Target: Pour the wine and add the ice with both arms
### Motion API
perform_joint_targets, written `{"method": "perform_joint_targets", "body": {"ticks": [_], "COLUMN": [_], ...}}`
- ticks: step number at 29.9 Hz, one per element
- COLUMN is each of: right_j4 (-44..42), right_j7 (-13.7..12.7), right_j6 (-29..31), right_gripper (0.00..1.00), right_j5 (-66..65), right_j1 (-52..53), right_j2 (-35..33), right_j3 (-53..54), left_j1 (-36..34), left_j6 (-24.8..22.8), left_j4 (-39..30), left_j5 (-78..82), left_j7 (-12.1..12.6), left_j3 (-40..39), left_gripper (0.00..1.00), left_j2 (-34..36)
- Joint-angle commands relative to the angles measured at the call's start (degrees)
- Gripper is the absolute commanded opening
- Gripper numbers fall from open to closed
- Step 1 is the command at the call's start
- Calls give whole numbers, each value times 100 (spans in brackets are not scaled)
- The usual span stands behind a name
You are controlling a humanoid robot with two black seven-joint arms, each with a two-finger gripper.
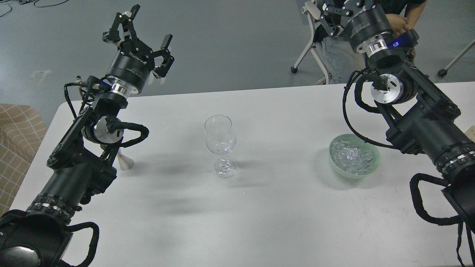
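An empty clear wine glass (220,138) stands upright at the table's middle. The ice (351,155) is a heap of small clear cubes in a pale green bowl (375,163) at the right. My left gripper (144,32) is open and empty, raised past the table's far left edge, well away from the glass. My right gripper (338,10) is raised at the top right, far above and behind the bowl. Its fingers are partly cut off by the view's top edge. No wine or bottle is in view.
A small pale cone-shaped object (126,163) stands on the white table (259,207), partly hidden by my left arm. A person (399,22) and a white-legged chair (306,40) are behind the table's far right. A tan checked seat (15,148) is at the left.
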Motion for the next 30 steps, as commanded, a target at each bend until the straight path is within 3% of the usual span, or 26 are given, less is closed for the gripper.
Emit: {"method": "perform_joint_targets", "body": {"ticks": [1,16,23,30], "right_j4": [-22,-48,-31,4], "right_j7": [9,-35,-44,-35], "right_j6": [0,53,9,26], "right_gripper": [100,100,100,100], "right_j5": [1,-16,-16,-17], "right_j1": [57,22,-4,-5], "right_j2": [-8,-8,27,44], "right_j3": [-119,-252,-243,-251], "left_j1": [7,43,69,104], "left_j6": [15,24,279,297], "left_j4": [20,38,38,20], "left_j5": [-113,-140,-210,-228], "left_j7": [34,42,7,112], "left_j3": [73,64,-33,-24], "left_gripper": [98,98,98,98], "left_j2": [32,173,103,24]}}
